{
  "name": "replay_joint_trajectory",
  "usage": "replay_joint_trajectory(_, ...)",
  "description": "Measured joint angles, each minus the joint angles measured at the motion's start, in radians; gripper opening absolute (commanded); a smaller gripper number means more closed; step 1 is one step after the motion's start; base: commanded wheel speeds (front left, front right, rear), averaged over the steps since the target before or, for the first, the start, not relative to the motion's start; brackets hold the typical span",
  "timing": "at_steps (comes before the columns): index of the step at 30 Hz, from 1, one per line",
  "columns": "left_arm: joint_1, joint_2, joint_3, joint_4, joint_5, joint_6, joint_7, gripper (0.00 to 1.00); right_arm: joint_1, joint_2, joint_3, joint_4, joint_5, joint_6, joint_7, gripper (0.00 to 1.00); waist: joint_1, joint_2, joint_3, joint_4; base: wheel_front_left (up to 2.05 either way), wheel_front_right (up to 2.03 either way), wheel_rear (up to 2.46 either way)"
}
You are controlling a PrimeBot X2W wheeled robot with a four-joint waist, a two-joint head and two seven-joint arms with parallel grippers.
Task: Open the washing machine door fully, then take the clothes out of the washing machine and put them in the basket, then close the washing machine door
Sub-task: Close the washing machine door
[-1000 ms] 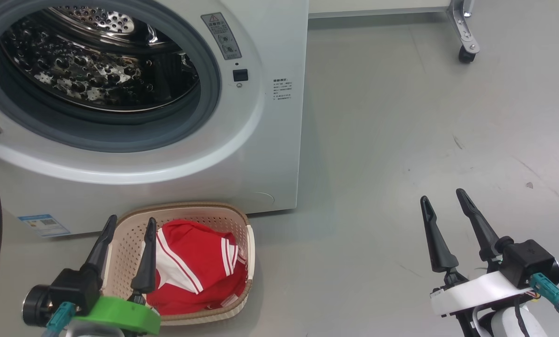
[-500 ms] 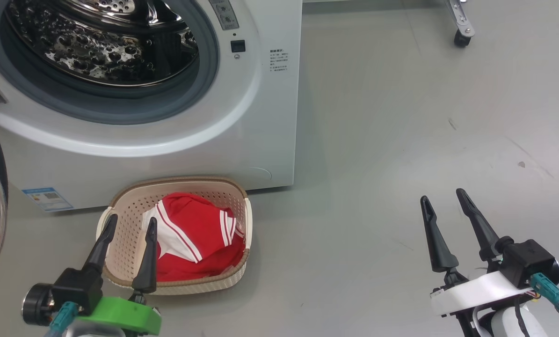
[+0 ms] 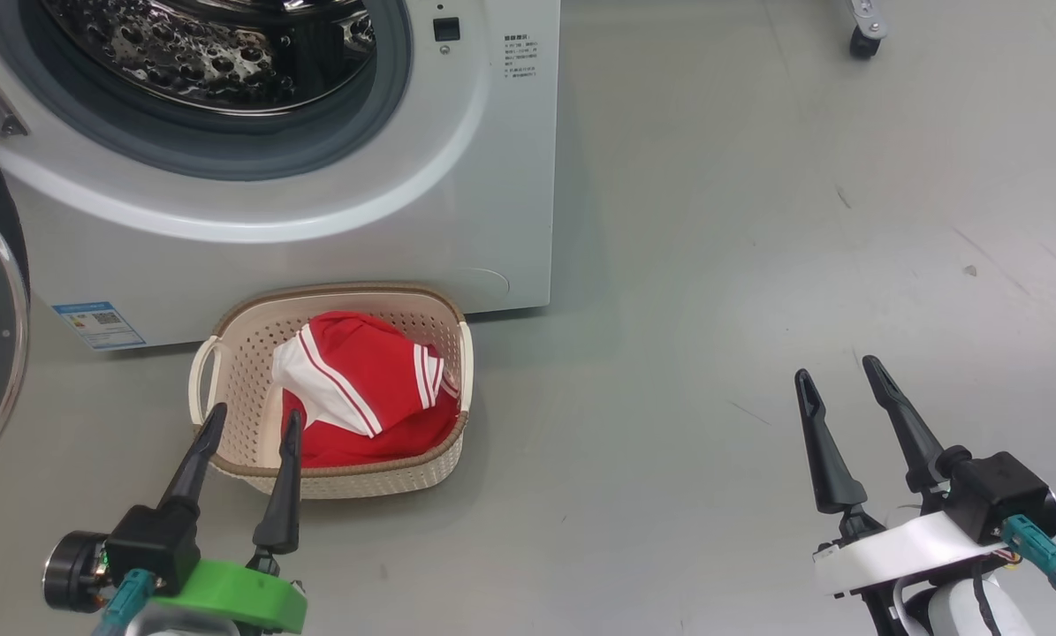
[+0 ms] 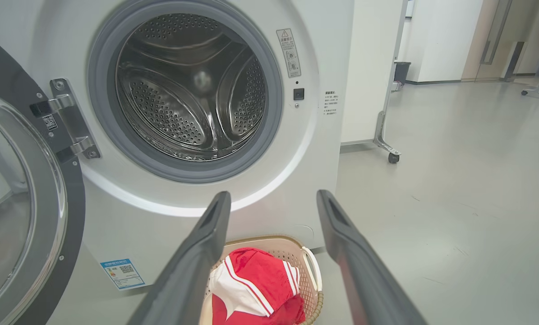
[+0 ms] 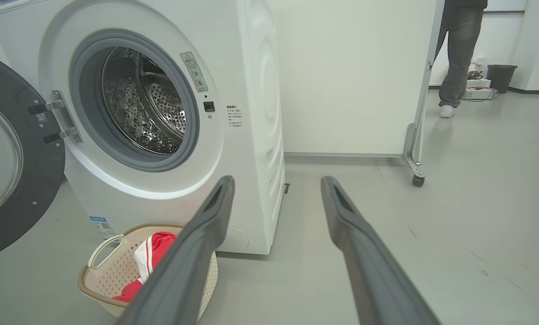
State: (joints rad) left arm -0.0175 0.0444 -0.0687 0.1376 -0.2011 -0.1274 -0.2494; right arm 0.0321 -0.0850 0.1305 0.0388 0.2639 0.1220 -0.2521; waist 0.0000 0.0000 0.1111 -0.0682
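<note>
Inside the basket [image 3: 243,375] — red clothes [image 3: 364,393]

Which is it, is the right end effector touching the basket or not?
Apart. The head view shows the right end effector open at lower right, with a wide stretch of bare floor between it and the basket.

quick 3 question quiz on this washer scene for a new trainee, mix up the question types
1. True or false: the washing machine door is shut.
2. Where are the red clothes? A) in the drum B) in the basket C) on the floor
3. Short answer: what do the left claw and right claw hold?

Key
1. False, it is swung open.
2. B
3. Nothing; both are open and empty.
</note>
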Motion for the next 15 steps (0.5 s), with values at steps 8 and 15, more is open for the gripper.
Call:
replay_joint_trajectory(8, 0.0, 0.0, 0.002, -0.003, 0.001, 0.0, 0.0, 1.0, 0.0, 0.0, 0.0, 0.001, 0.0, 0.0, 0.0, 1.0, 0.0, 0.0, -0.005, 0.0, -0.56, 0.56, 0.0)
replay_joint_trajectory(15, 0.0, 0.0, 0.003, -0.004, 0.004, 0.0, 0.0, 1.0, 0.0, 0.0, 0.001, 0.003, 0.0, 0.0, 0.0, 1.0, 0.0, 0.0001, -0.008, 0.0, -0.2, 0.2, 0.0)
